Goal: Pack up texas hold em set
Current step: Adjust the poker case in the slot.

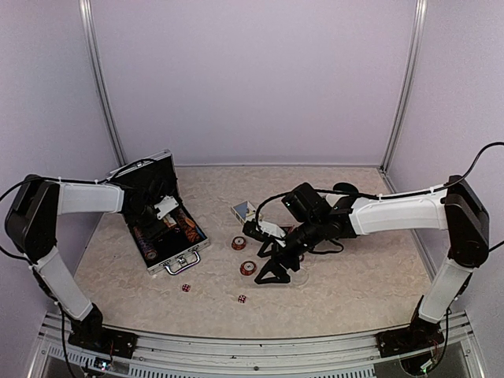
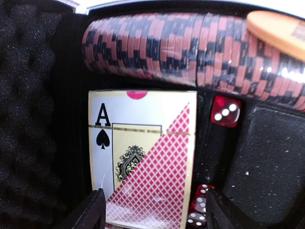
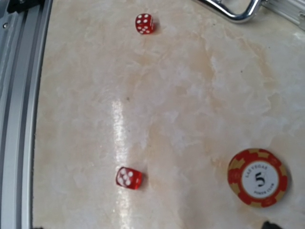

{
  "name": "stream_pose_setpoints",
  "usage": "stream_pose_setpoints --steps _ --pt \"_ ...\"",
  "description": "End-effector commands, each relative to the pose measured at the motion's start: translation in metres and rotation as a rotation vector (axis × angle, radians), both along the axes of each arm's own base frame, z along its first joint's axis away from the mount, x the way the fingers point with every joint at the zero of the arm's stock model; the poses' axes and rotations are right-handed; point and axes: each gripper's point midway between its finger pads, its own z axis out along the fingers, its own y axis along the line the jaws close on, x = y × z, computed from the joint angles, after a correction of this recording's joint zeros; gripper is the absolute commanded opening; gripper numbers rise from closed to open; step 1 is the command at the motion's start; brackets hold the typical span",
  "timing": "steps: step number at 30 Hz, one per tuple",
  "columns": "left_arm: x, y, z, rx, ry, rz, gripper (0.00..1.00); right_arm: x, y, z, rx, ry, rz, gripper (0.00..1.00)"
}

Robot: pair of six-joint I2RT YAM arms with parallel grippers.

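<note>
The silver briefcase [image 1: 186,255] lies open at the left. My left gripper [image 1: 161,211] is inside it. In the left wrist view the left gripper [image 2: 152,215] is open, its fingers [image 2: 90,212] on either side of an ace-of-spades card box [image 2: 143,157] in the black lining. A row of red-and-black chips [image 2: 190,47] and red dice [image 2: 226,111] lie beside the box. My right gripper [image 1: 274,272] is open and empty above the table. A "5" chip [image 3: 258,177] and two dice [image 3: 128,177] lie under it. A second chip [image 1: 239,243] lies near.
A white card box [image 1: 243,211] stands between the case and the right arm. The case handle [image 3: 233,12] shows at the top of the right wrist view, with one die [image 3: 144,23] near it. A dark object [image 1: 344,188] sits behind the right arm. The metal rail [image 3: 19,119] marks the near edge.
</note>
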Motion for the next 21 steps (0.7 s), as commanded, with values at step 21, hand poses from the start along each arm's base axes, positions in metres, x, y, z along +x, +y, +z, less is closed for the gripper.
stream_pose_setpoints --steps 21 --pt "-0.015 -0.023 0.042 -0.248 -0.147 0.241 0.99 0.001 0.007 -0.003 -0.015 -0.016 0.008 0.99"
